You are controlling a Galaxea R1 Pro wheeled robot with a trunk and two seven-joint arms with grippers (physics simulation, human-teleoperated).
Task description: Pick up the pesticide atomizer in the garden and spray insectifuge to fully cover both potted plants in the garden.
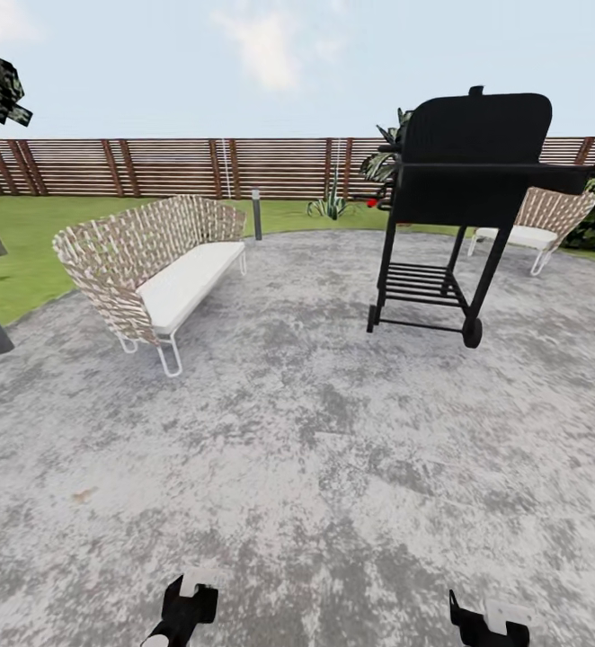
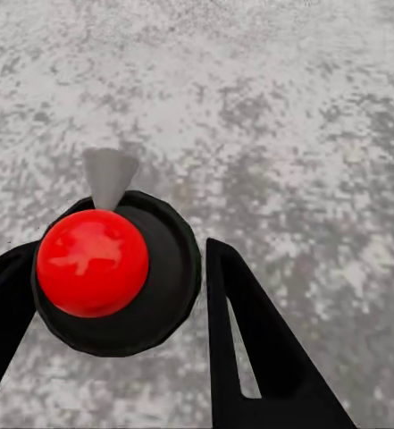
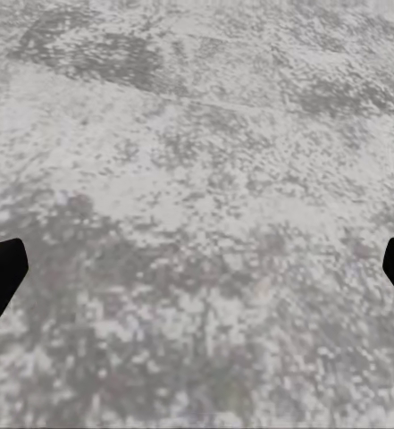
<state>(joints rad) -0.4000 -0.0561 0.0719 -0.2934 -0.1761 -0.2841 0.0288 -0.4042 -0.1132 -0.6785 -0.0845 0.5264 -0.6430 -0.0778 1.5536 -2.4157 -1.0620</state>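
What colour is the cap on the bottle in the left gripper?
Bright glossy red cap on the dark bottle, clearest in the left wrist view.

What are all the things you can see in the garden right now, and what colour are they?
pesticide atomizer: one, dark round body seen end-on with a red top and grey nozzle, between the left gripper's fingers.
sofa: one, woven brown and cream with a white cushion, on the patio's left.
barbecue grill: one, black, on wheels, on the patio's right.
chair: one, woven, white cushion, behind the grill.
bollard light: one, grey, at the lawn's edge.
spiky plant: one, green, by the fence.
fence: one, brown slats, at the back.
patio: one, mottled grey.
left gripper: one, black, shut on the atomizer.
right gripper: one, black, open.
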